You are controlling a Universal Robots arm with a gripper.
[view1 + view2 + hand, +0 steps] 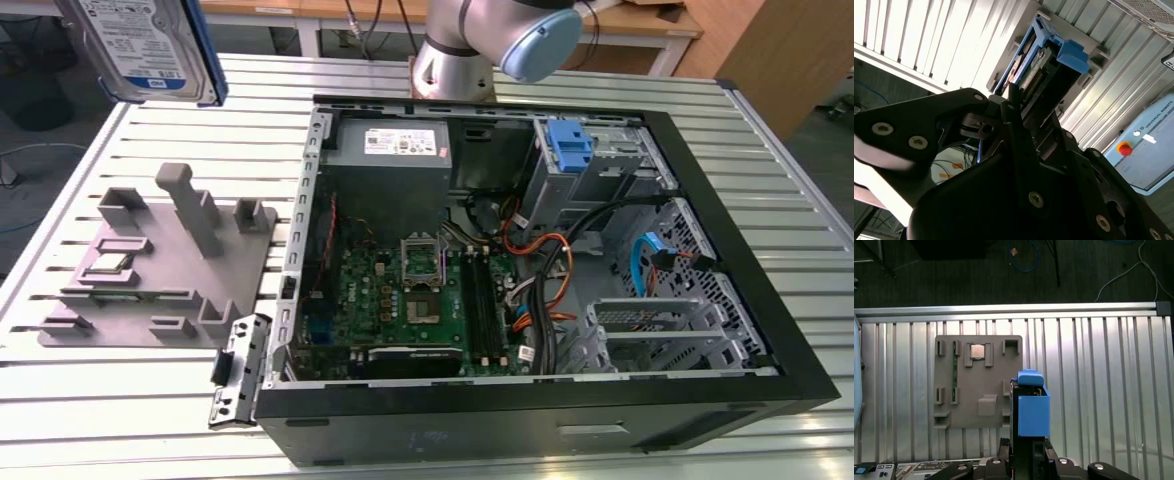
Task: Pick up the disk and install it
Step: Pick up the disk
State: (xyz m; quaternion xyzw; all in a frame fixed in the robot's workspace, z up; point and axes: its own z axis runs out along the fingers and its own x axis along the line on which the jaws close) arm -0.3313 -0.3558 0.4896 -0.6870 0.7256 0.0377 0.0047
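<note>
1. The arm (461, 45) is hovering the gripper (1026, 444) high above the slatted table (134, 400), towards the exterior view's left of the one open computer case (534, 420).
2. Its fingers are clenching the one disk (140, 50), which is hanging upright in the air, blue side rails showing.
3. One grey fixture plate (979, 390) is lying below, carrying one processor chip (977, 351).

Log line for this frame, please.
gripper: shut on disk | disk: aloft over slatted table | computer case: open | install: not done
</note>
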